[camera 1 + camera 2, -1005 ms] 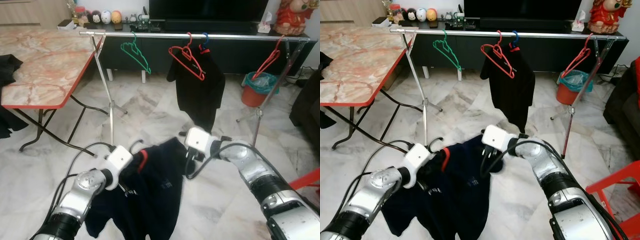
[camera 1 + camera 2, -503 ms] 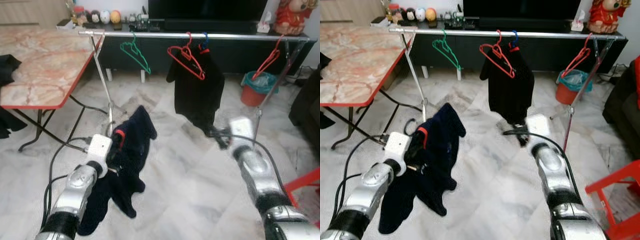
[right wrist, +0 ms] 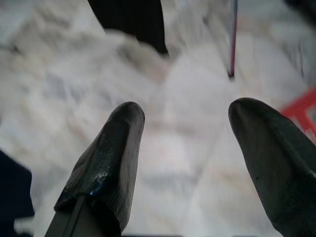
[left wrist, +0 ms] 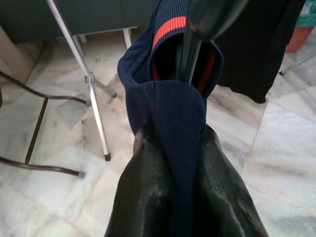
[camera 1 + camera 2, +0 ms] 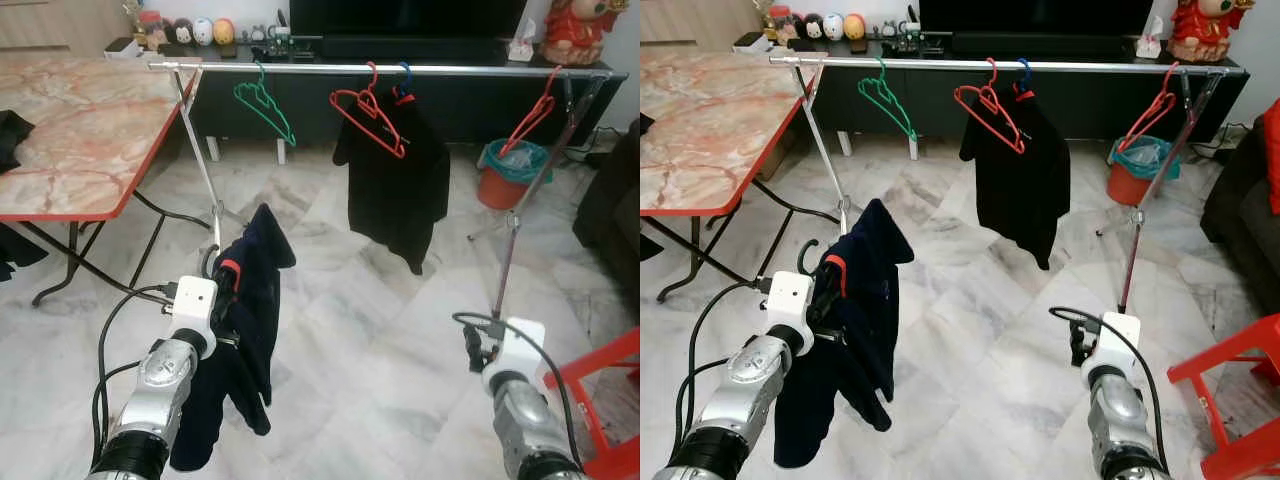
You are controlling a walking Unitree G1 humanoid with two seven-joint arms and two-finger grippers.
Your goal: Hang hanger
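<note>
Inside navy shirt point(image 5: 250, 290), hanger mostly hidden.

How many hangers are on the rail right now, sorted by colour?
On the rail:
green hanger: 1
red: 2, the mid-rail red hanger and the right-end red hanger
blue hanger: 1, carrying the black shirt
Total: 4

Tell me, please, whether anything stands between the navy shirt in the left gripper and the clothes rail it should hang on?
Nothing visible does. The left gripper holds the navy shirt up over bare floor before the rail, whose stretch between the green hanger and the red hanger is free.
</note>
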